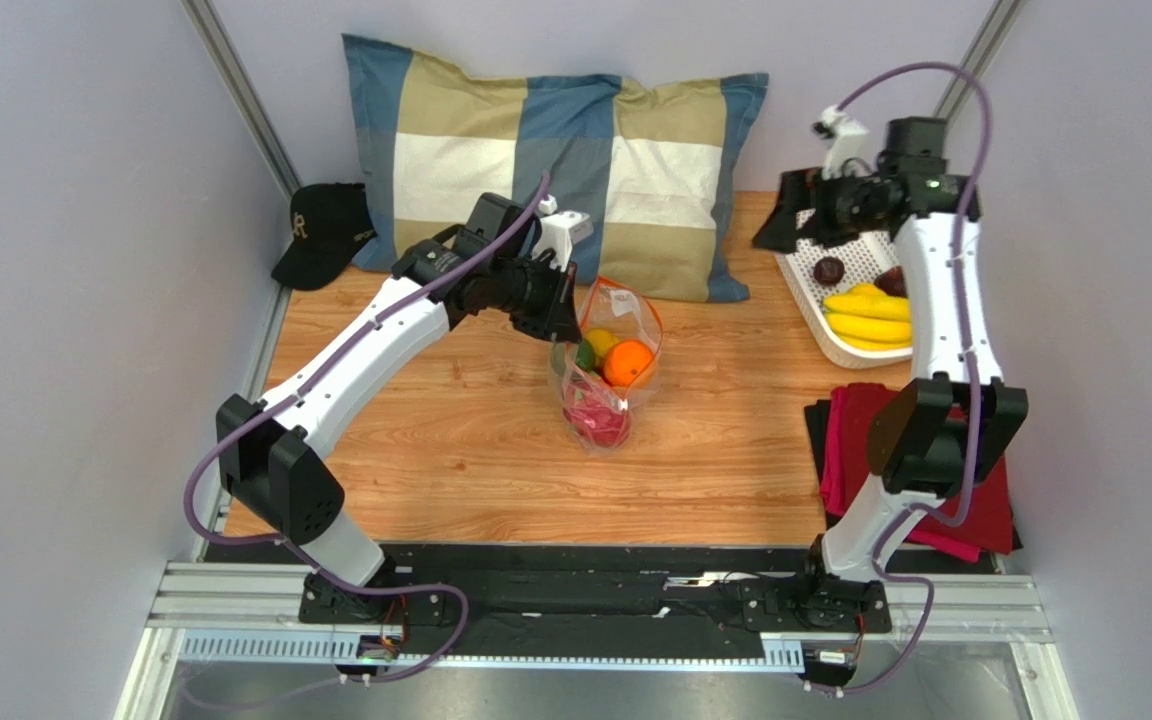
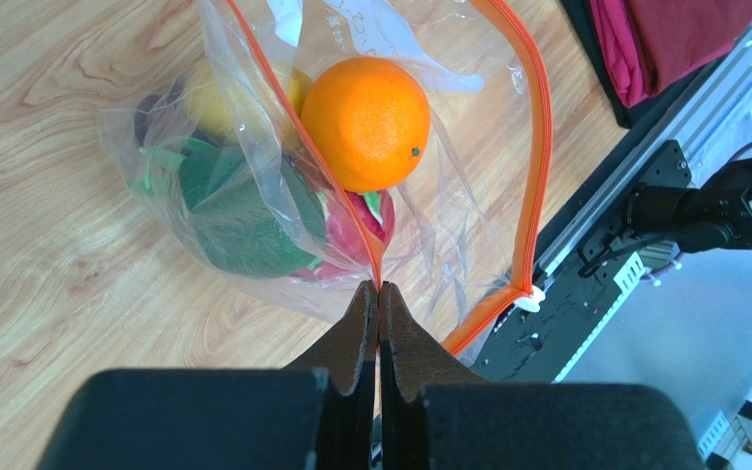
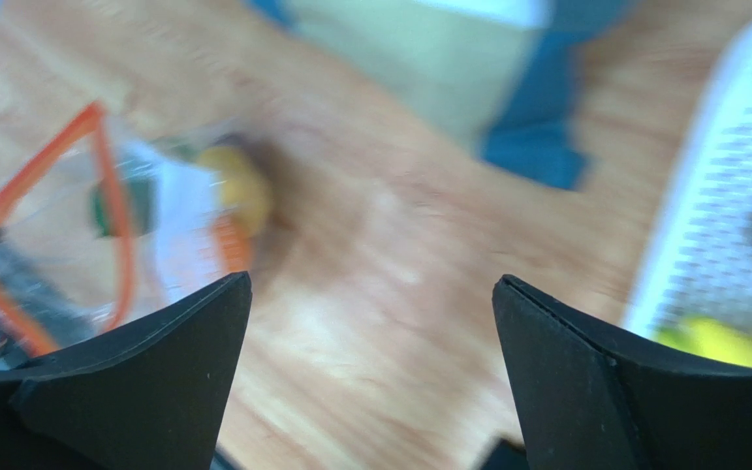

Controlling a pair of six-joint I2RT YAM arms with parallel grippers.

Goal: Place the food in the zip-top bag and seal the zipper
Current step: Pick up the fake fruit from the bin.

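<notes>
Zip-top bag point(image 1: 608, 368) is standing mid-bench point(image 1: 447, 450) with its mouth gaping upward, and I am placing everything into it. Well to its right the white basket point(image 1: 838, 353) is sitting with the banana bunch point(image 1: 868, 315) and two dark pieces point(image 1: 830, 270) lying in it, so I judge the filling only partly done. Inside the bag the orange point(image 2: 365, 122) is riding on top, the dragon fruit point(image 2: 350, 230) is lying under it, and a yellow piece point(image 2: 208, 103) is sitting beside them.

My left tool point(image 2: 378, 286) is clenching the zipper point(image 2: 537, 147) at the bag's left rim, holding the mouth open. My right tool point(image 3: 372, 282) is hanging released and empty over the basket, well to the bag's right.

To do this step well, I am thinking I should pinch the banana bunch across its narrow side, carry it over the bag, and let go only once it is inside the orange loop. My left tool should be holding the rim up so the mouth does not fold.

My right wrist view is smearing badly, and the bag, the pillow and the basket's edge with some banana are showing blurred there. Crinkled plastic is hiding what the dark green shape point(image 2: 238, 211) in the bag is. The zipper's far end is running out of my left wrist view.
</notes>
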